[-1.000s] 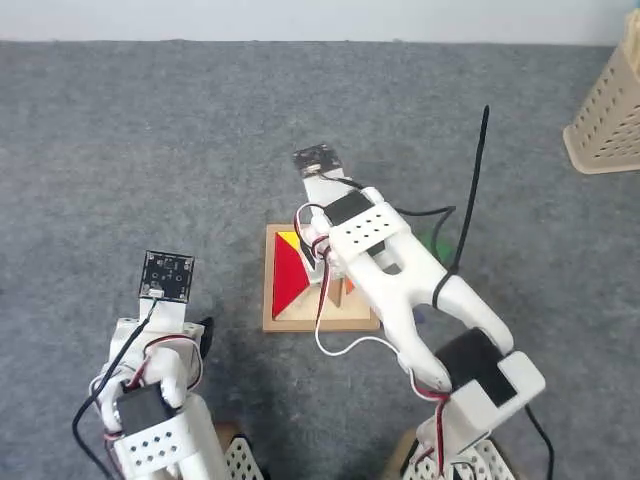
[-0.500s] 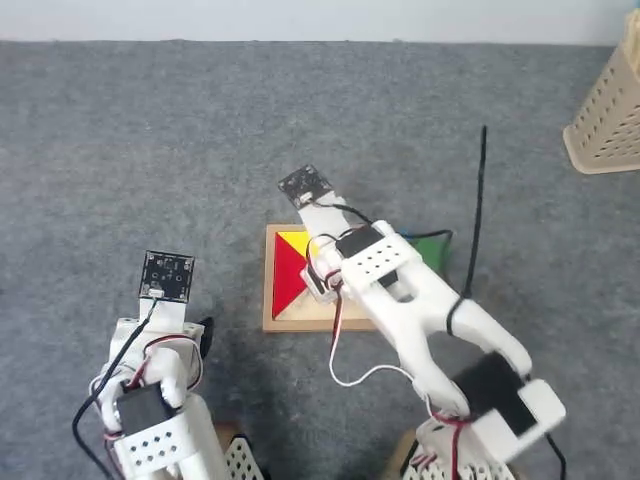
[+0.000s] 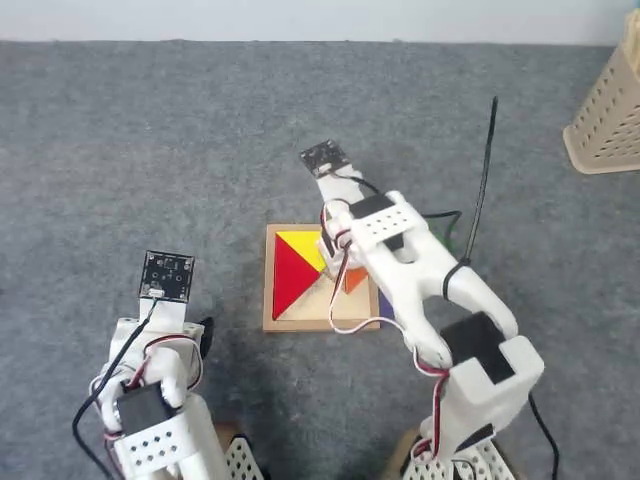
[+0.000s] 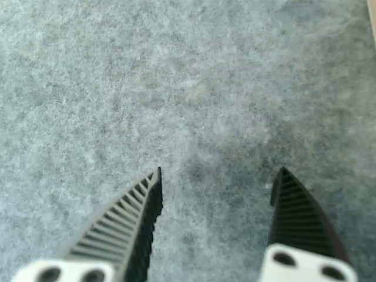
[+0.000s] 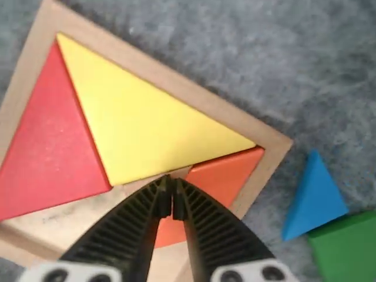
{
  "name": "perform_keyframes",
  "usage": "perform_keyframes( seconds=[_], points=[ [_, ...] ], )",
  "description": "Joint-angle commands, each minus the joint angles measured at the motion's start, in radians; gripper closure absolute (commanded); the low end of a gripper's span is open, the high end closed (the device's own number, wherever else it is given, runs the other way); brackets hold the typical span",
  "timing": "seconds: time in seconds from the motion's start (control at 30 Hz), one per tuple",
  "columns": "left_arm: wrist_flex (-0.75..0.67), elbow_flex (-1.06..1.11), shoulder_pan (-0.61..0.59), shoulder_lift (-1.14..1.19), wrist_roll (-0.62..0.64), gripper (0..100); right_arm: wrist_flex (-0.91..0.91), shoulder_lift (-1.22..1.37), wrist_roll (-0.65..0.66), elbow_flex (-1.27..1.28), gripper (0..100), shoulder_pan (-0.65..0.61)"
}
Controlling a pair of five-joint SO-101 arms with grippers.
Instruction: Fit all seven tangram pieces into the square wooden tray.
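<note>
Near the middle of the grey carpeted table (image 3: 150,150) lies the square wooden tray (image 5: 176,88), with three pieces in it. A red triangle (image 5: 53,147) and a yellow triangle (image 5: 147,129) lie edge to edge, and an orange piece (image 5: 226,173) fills the corner next to the yellow one; the rest of the tray floor is bare wood. The right gripper (image 5: 171,185) hangs over the tray with its fingers pressed together and nothing between them, the tips over the seam where yellow meets orange. Just outside that corner a blue triangle (image 5: 314,197) and a green piece (image 5: 346,247) lie touching on the carpet. Towards the table's near edge, the left gripper (image 4: 220,173) hangs spread wide and empty. A beige basket (image 3: 608,100) stands at the far right corner.
</note>
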Motion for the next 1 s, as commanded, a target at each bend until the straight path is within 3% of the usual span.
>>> perform_keyframes(
  seconds=[0.0, 0.33, 0.47, 0.53, 0.63, 0.73, 0.83, 0.97],
  points=[
    [0.003, -0.008, -0.005, -0.015, -0.009, 72, 0.021, -0.001, 0.015, -0.044, 99.3, 0.039],
    [0.003, -0.008, -0.005, -0.015, -0.009, 72, 0.071, -0.245, 0.018, 0.028, 99.2, 0.074],
    [0.003, -0.008, -0.005, -0.015, -0.009, 72, 0.166, -0.372, 0.086, 0.046, 98.5, 0.165],
    [0.003, -0.008, -0.005, -0.015, -0.009, 72, 0.231, -0.398, 0.143, 0.051, 93.6, 0.232],
    [0.003, -0.008, -0.005, -0.015, -0.009, 72, 0.265, -0.381, 0.189, 0.075, 86.8, 0.344],
    [0.003, -0.008, -0.005, -0.015, -0.009, 72, 0.174, -0.335, 0.198, 0.129, 85.8, 0.409],
    [0.003, -0.008, -0.005, -0.015, -0.009, 72, 0.127, -0.271, 0.279, 0.137, 85.2, 0.420],
    [0.003, -0.008, -0.005, -0.015, -0.009, 72, 0.122, -0.174, 0.416, 0.086, 75.9, 0.415]
  ],
)
